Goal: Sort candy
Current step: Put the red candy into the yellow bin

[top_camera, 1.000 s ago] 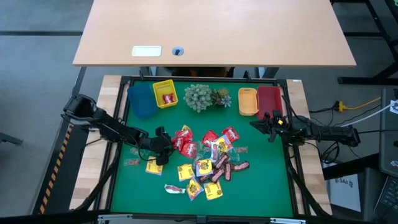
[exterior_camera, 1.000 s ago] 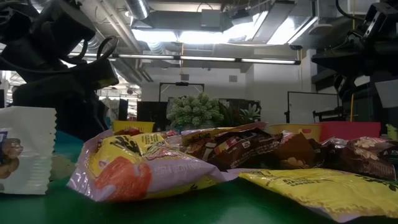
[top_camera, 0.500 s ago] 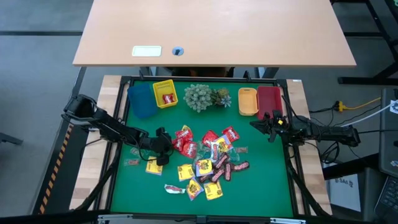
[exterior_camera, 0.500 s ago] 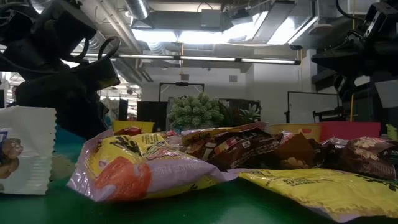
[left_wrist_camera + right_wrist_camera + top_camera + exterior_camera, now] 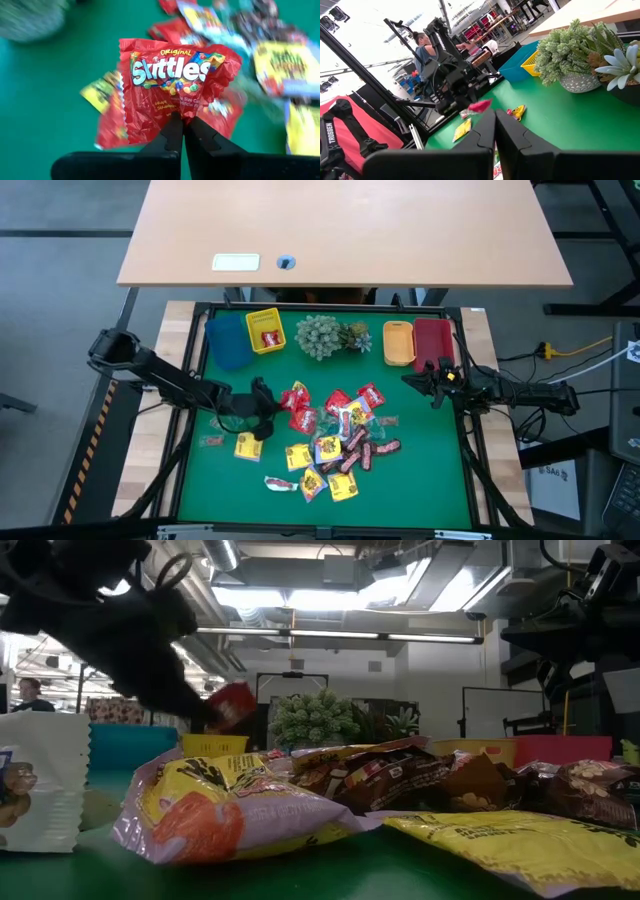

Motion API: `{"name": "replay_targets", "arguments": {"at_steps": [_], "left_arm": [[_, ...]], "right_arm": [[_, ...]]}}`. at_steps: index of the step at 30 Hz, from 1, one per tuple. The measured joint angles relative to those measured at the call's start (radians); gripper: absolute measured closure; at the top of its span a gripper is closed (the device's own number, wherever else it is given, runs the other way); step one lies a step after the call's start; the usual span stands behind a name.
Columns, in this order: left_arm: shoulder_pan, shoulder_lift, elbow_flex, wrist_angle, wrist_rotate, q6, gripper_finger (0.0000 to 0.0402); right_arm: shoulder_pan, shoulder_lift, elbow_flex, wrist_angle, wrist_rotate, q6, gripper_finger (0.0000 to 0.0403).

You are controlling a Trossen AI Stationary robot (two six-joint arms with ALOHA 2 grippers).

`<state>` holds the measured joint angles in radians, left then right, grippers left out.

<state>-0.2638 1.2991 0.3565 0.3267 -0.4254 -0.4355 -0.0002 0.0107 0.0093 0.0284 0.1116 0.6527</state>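
- Four small plastic bins stand along the green mat's [image 5: 420, 500] far edge: blue bin [image 5: 227, 340], yellow bin [image 5: 265, 330], orange bin [image 5: 398, 343], red bin [image 5: 433, 338], with a grey-green plant cluster [image 5: 322, 336] between them.
- The left gripper [image 5: 183, 118], fingers pinched, holds one red Skittles packet [image 5: 175, 85] above the candy pile's [image 5: 335, 440] left edge.
- Only the left wrist view shows the packet's print; its long axis runs crosswise to the fingers.
- The right gripper [image 5: 408, 378], closed and empty, waits near the red bin.

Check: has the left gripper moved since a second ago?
Yes. The left gripper, shut on a red packet, has lifted: in the low view it now sits above the yellow bin rim instead of down by the pile.
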Motion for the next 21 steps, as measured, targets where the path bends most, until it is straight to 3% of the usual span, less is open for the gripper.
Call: {"name": "replay_targets", "arguments": {"at_steps": [4,13,21], "left_arm": [[0.046,-0.053,0.0,-0.003,-0.095,0.022,0.0401],[0.217,-0.09,0.002,0.0,-0.319,0.246,0.0401],[0.417,-0.091,0.002,-0.005,-0.333,0.315,0.0401]], "right_arm": [[0.0,0.0,0.0,0.0,0.0,0.0,0.0391],[0.0,0.0,0.0,0.0,0.0,0.0,0.0391],[0.0,0.0,0.0,0.0,0.0,0.0,0.0391]]}}
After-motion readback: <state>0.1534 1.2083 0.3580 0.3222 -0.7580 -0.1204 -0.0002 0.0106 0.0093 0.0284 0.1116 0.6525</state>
